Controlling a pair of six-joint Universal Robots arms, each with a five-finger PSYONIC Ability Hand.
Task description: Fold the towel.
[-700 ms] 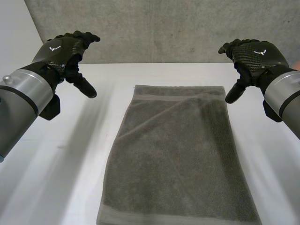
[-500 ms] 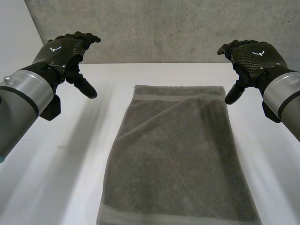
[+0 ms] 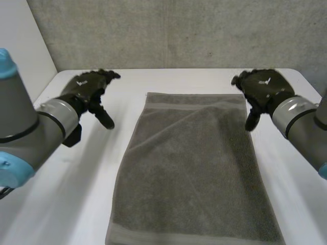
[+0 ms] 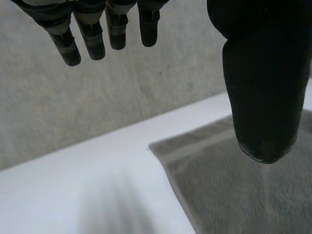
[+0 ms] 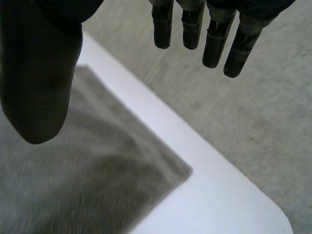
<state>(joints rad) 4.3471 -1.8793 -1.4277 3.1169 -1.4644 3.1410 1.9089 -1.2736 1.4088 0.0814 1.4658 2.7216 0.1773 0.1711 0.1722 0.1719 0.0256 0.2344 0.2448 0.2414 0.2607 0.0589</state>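
Observation:
A grey towel (image 3: 191,163) lies flat and lengthwise on the white table (image 3: 76,194), its short far edge toward the wall. My left hand (image 3: 88,88) hovers above the table just left of the towel's far left corner (image 4: 155,145), fingers (image 4: 92,39) straight and spread, thumb (image 4: 261,87) apart from them, holding nothing. My right hand (image 3: 263,88) hangs over the far right corner (image 5: 183,170), also open, its fingers (image 5: 214,39) extended and its thumb (image 5: 39,83) above the cloth.
A grey concrete wall (image 3: 173,30) rises behind the table's far edge. Bare white tabletop lies on both sides of the towel. The table's rounded far right corner (image 5: 280,217) is close to my right hand.
Both hands have come down and inward toward the towel's far corners. The arms now reach further over the table. The towel has not moved.

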